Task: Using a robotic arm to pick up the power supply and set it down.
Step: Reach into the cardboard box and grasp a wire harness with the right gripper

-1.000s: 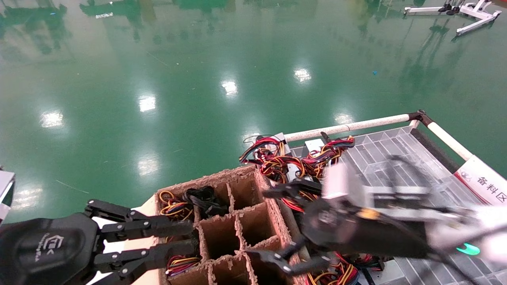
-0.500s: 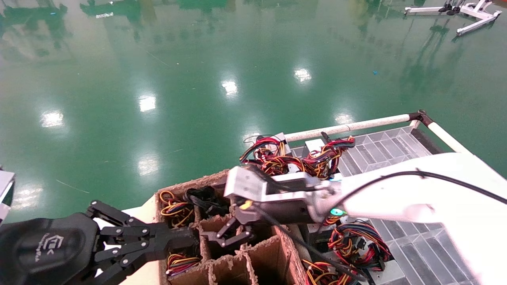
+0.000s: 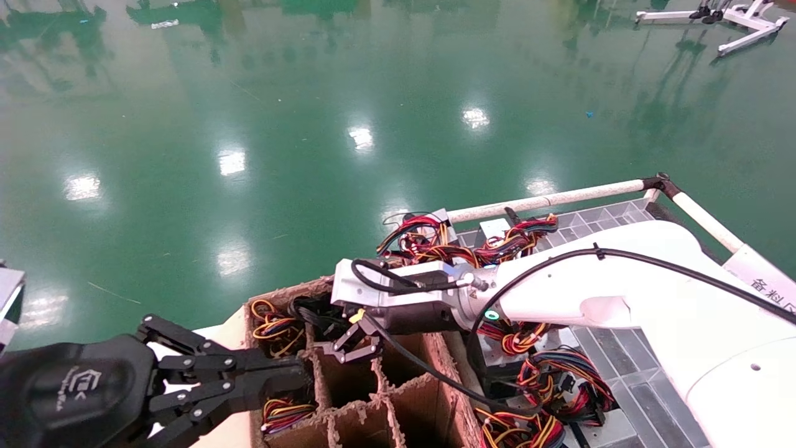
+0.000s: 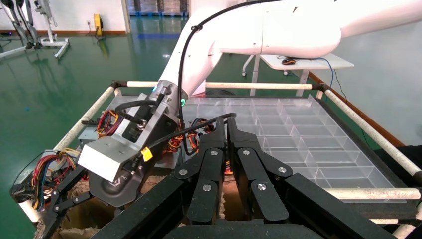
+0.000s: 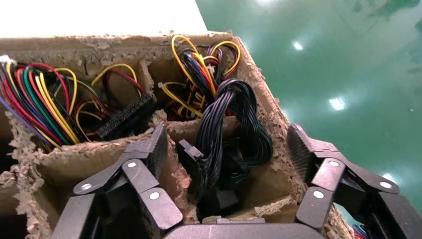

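Right gripper point(image 3: 349, 346) is swinging left over the carton point(image 3: 410, 398), jaws wide, closing on the black cable bundle point(image 5: 226, 132).

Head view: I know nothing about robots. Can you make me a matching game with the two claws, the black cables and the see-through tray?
Things:
1. right gripper
2. left gripper
3. black cable bundle
4. clear tray

Descriptions:
A. at the near left edge of the cardboard box
B. inside a far cell of the box
C. open, just above the black bundle's cell
D. right of the box, ribbed and see-through

Pairs: 1-C, 2-A, 3-B, 4-D
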`<state>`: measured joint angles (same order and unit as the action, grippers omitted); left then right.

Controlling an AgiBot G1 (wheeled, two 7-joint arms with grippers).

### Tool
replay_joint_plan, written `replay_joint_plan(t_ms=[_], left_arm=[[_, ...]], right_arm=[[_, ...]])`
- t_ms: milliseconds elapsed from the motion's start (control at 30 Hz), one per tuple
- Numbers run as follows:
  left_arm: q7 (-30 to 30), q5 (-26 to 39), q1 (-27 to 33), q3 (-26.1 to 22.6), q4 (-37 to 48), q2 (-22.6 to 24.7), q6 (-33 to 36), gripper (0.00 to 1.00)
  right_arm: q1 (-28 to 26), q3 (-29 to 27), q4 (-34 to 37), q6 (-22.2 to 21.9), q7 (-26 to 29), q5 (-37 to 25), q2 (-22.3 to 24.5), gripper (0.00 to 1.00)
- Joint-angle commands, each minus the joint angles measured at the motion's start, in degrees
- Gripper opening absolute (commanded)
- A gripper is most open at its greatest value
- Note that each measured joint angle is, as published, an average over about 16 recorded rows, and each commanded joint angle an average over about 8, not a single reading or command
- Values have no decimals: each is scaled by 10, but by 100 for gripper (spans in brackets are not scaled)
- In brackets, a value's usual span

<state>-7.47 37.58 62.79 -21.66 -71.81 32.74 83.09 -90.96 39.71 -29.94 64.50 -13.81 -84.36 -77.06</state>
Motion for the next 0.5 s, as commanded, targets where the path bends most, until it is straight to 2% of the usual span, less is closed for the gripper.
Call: replay_joint_plan(t_ms=[33, 500], left_arm=[[0, 0, 0, 0, 0, 0, 0, 100], [0, 0, 0, 0, 0, 0, 0, 100]], right_arm=[[-3, 6, 3, -5, -5, -2, -2, 0], [-4, 39, 0, -29, -5, 19, -2, 0]])
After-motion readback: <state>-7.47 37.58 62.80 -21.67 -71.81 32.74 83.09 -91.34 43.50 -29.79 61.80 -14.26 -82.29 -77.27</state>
